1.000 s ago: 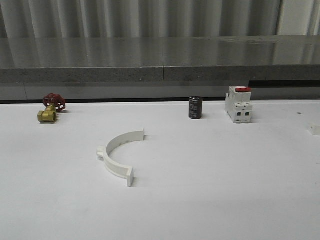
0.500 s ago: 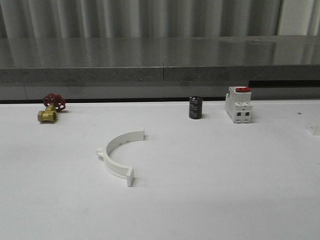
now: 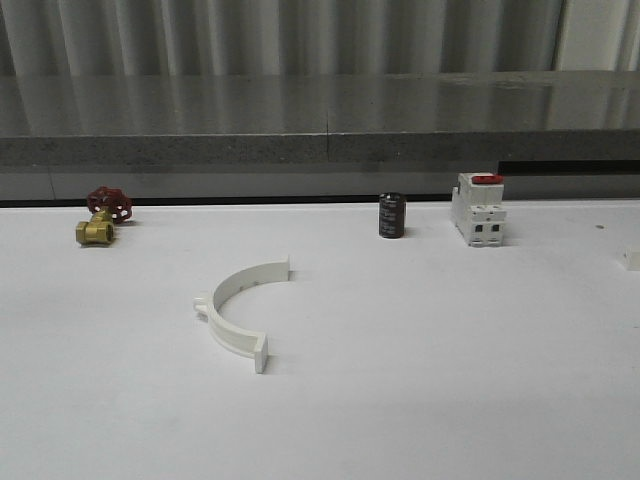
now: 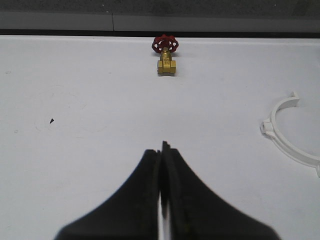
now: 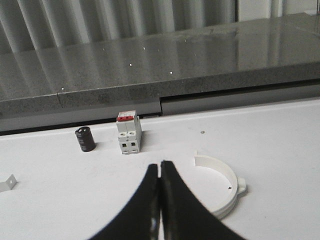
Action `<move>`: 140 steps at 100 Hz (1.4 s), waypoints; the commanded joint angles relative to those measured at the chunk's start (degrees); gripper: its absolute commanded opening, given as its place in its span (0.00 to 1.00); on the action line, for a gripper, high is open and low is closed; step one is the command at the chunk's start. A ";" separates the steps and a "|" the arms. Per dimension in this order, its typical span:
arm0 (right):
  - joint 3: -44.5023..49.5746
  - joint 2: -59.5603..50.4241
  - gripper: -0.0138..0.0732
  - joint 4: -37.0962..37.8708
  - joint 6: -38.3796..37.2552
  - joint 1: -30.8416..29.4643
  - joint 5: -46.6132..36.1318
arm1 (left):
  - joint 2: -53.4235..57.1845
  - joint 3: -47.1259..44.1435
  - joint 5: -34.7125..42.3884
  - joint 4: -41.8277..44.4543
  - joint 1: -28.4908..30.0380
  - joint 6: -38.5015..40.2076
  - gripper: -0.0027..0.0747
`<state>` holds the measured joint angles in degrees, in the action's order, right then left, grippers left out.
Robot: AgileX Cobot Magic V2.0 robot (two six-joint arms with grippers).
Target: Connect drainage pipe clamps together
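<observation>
Both pincers, left pincer [image 4: 161,150] and right pincer [image 5: 159,166], are closed and empty. One white plastic half-ring clamp [image 3: 235,311] lies mid-tabletop [image 3: 450,380]; the other white half-ring clamp [image 5: 222,185] lies near the tabletop's right edge.

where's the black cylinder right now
In the front view the black cylinder stands upright at the table's far edge, right of centre, just left of the white breaker.

white table [image 3: 420,400], grey stone ledge [image 3: 320,120], corrugated metal wall [image 3: 280,35] behind.
</observation>
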<state>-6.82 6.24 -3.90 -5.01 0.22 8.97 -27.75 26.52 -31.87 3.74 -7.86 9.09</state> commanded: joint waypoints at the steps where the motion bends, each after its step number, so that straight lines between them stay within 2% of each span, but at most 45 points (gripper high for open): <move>1: -6.40 7.08 0.08 -0.73 0.43 -0.44 -0.18 | -0.12 1.72 3.82 -0.03 0.12 0.64 0.01; 32: -26.93 33.79 0.08 -0.73 0.43 -0.44 20.11 | -0.12 1.72 3.82 -0.03 0.12 0.64 0.01; 47: -32.71 42.63 0.08 -0.73 0.43 -0.44 21.19 | -0.12 1.72 3.82 -0.03 0.12 0.64 0.01; 66: -33.95 48.61 0.09 -0.77 0.43 -0.44 21.67 | -0.12 1.72 3.82 -0.03 0.12 0.64 0.01; 76: -33.95 49.94 0.21 -0.77 0.43 -0.44 23.24 | -0.12 1.72 3.82 -0.03 0.12 0.64 0.01; 90: -33.89 50.13 0.56 -1.51 0.43 -0.44 23.15 | -0.12 1.72 3.82 -0.03 0.12 0.64 0.01; 97: -33.89 50.13 0.70 -2.20 0.43 -0.44 22.94 | -0.12 1.72 3.82 -0.03 0.12 0.64 0.01; 112: -37.06 52.22 0.72 -2.68 0.17 -0.60 25.81 | -0.12 1.72 3.82 -0.03 0.12 0.64 0.01; 125: -45.51 57.67 0.72 -2.38 0.13 -1.81 31.52 | -0.12 1.72 3.82 -0.03 0.12 0.64 0.01; 140: -56.57 65.77 0.72 -2.06 1.61 -5.84 37.74 | -0.12 1.72 3.82 -0.03 0.12 0.64 0.01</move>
<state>-56.49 68.62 -6.00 -5.11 -3.26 45.60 -27.75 26.52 -31.87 3.74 -7.86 9.09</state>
